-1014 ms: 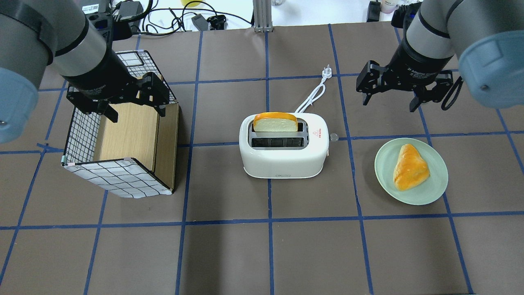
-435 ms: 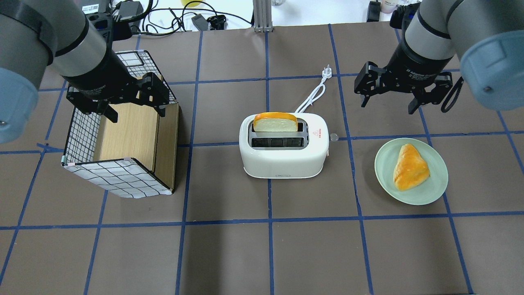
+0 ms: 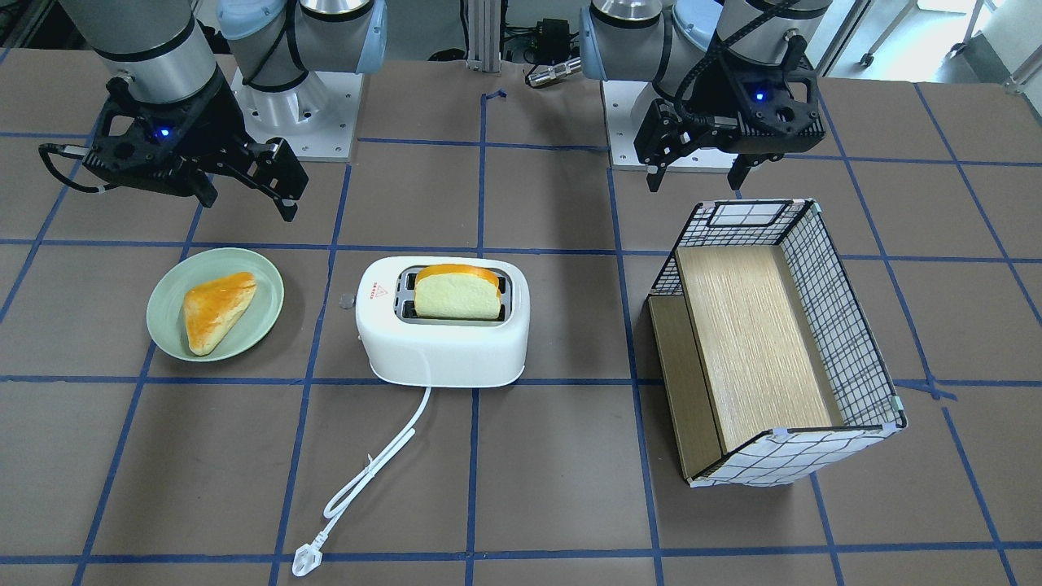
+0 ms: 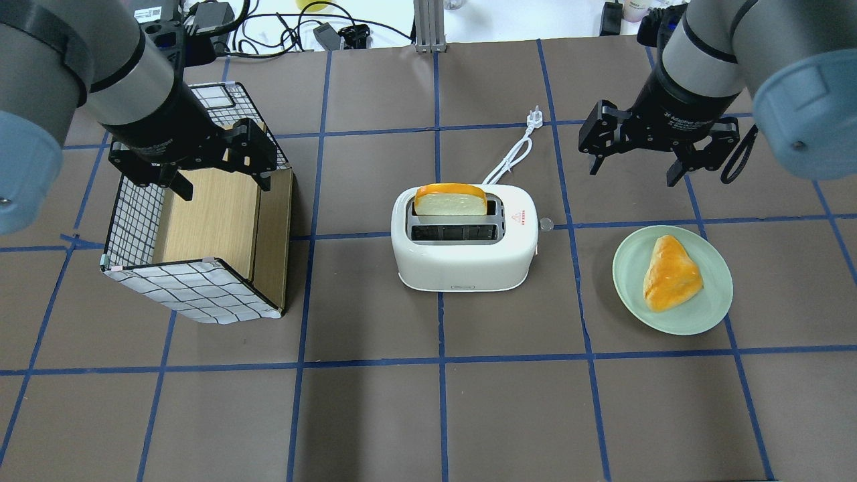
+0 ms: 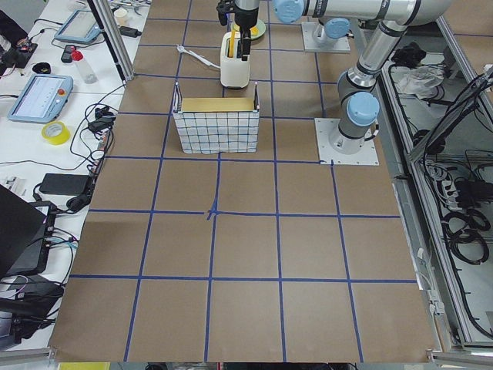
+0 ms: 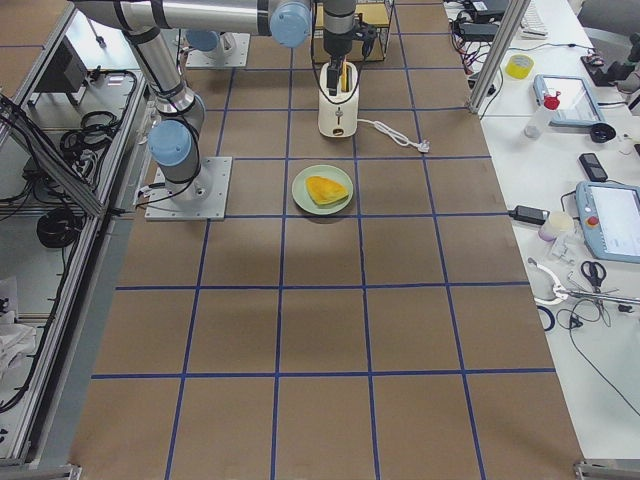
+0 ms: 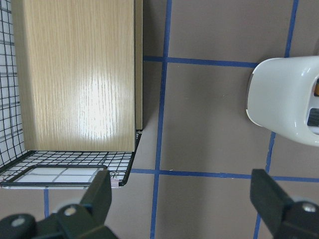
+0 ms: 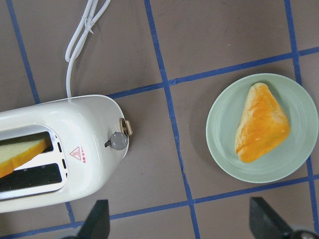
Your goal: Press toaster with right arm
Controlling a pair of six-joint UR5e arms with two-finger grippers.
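The white two-slot toaster [image 4: 462, 261] stands mid-table, and also shows in the front view [image 3: 444, 350] and the right wrist view [image 8: 50, 144]. A bread slice [image 4: 450, 199] stands up out of its far slot. Its small round end knob [image 4: 546, 224] faces my right side and shows in the right wrist view [image 8: 118, 141]. My right gripper [image 4: 633, 173] is open and empty. It hovers above the table beyond the knob end, apart from the toaster, and shows in the front view [image 3: 248, 207]. My left gripper [image 4: 224, 189] is open and empty over the basket.
A pale green plate [image 4: 626, 268] with a golden pastry [image 4: 671, 273] lies right of the toaster, under my right gripper's near side. A wire basket with a wooden floor [image 4: 194, 288] stands at the left. The white cord and plug [image 4: 533, 119] trail away behind the toaster.
My right gripper has held essentially still. The left arm, toaster and plate have not moved.
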